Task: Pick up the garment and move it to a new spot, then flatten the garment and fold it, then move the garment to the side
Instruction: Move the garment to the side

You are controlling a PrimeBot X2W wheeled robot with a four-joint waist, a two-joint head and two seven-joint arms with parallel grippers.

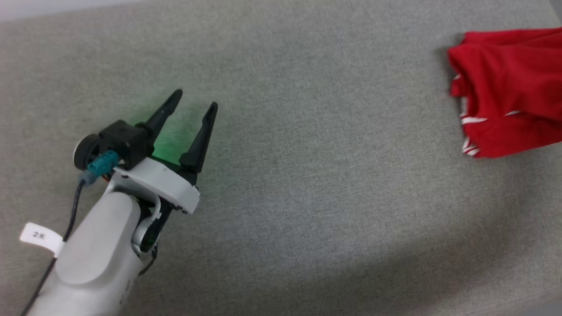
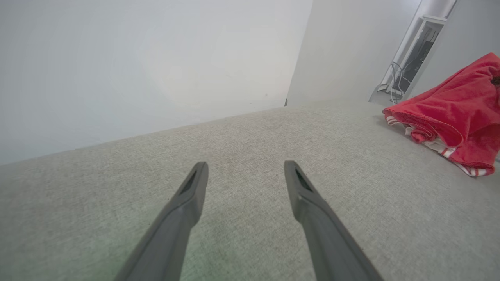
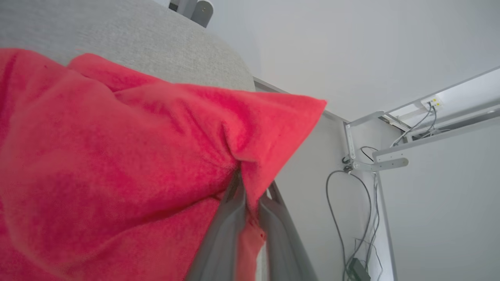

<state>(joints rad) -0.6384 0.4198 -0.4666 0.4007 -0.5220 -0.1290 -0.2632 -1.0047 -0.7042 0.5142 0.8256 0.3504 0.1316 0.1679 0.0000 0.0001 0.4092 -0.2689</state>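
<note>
Head camera above grey surface (image 1: 307, 197); wrist cameras low, garment (image 1: 505, 87) common to all.

Garment (image 1: 505, 83): bright red, red-white striped trim. Table (image 1: 316, 188): pale grey, fine speckled weave, green glow patch. Left gripper (image 1: 195, 101): black fingers (image 1: 201, 138), white housing (image 1: 162, 182). Forearm (image 1: 96, 254) pale grey. Connector (image 1: 102, 163) teal.

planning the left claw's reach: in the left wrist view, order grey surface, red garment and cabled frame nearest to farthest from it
1. grey surface, right beneath the left claw
2. garment, heaped off to the right
3. cabled frame, beyond the garment, upper right
</note>
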